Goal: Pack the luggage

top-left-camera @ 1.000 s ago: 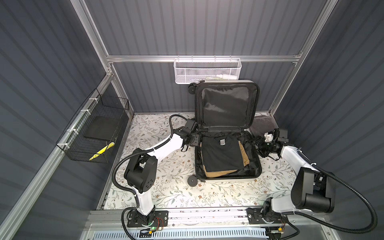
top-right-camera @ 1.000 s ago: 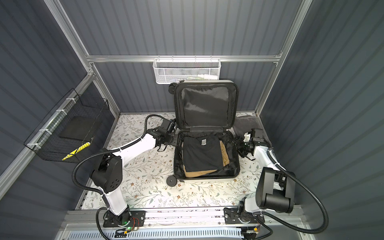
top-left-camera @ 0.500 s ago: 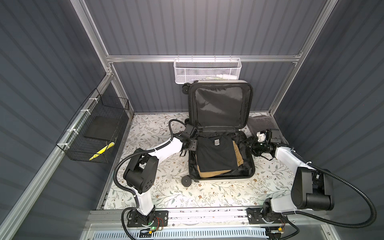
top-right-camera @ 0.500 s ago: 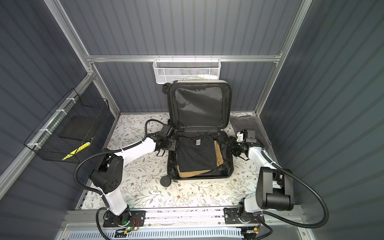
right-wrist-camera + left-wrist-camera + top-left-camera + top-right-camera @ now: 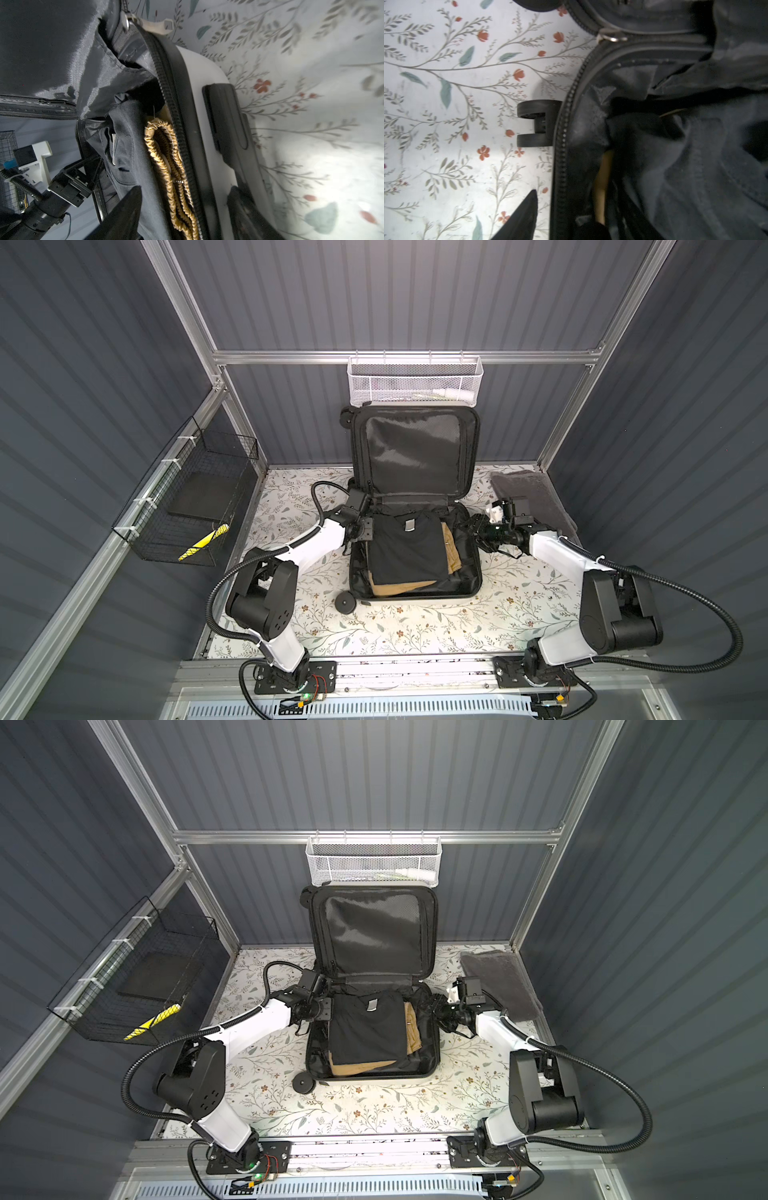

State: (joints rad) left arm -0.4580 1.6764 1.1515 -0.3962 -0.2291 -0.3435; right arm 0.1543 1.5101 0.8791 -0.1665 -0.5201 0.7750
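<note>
Floral-print tabletop (image 5: 415,630) under everything, and dead centre in both top views sat the small white hard-shell suitcase with black lining (image 5: 415,456), base flat, lid propped up toward the back wall. Inside were a folded black shirt (image 5: 405,551) on top of a tan elastic-waist garment (image 5: 451,549).

The left gripper (image 5: 361,531) was at the case's left wall and the right gripper (image 5: 473,529) straddled the right wall, one jaw over the clothes, one outside on the shell. Honestly couldn't tell if either was actually pinching or just bracketing it.

Big change: the whole case had slid left in the frame over the last second. So I'd guess repositioning, not loading.

A grey folded towel (image 5: 532,497) still lay out at the right, and the lid wasn't closed yet.
</note>
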